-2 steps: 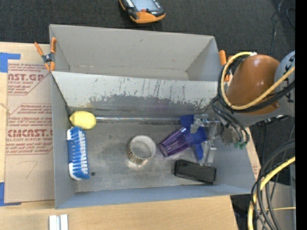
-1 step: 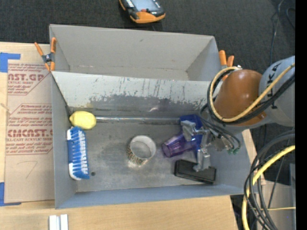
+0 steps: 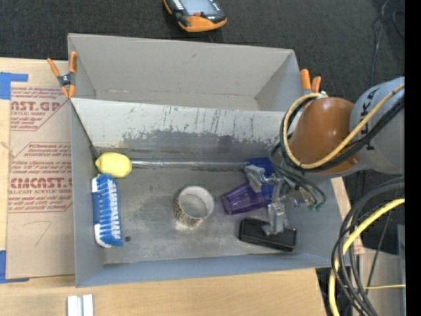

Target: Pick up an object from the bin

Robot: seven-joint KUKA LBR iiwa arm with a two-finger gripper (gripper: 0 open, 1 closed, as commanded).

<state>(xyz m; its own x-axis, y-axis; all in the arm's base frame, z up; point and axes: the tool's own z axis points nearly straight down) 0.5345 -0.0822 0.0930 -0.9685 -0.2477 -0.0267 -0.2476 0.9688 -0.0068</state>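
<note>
Gripper [image 3: 277, 224]: one, low at the bin's [image 3: 197, 78] right front; clenched or released, cannot tell.
Black block [image 3: 258, 236]: one, flat and oblong, on the floor at the right front, directly under the gripper.
Purple piece [image 3: 238, 199]: one, translucent, just behind the block.
Patterned cup [image 3: 193, 207]: one, mouth up, mid-floor.
Brush [image 3: 106, 210]: one, blue and white, along the left wall.
Yellow lump [image 3: 114, 164]: one, rounded, just behind the brush.
Arm [image 3: 385, 143]: black lettering, partly legible as "KUK".
</note>
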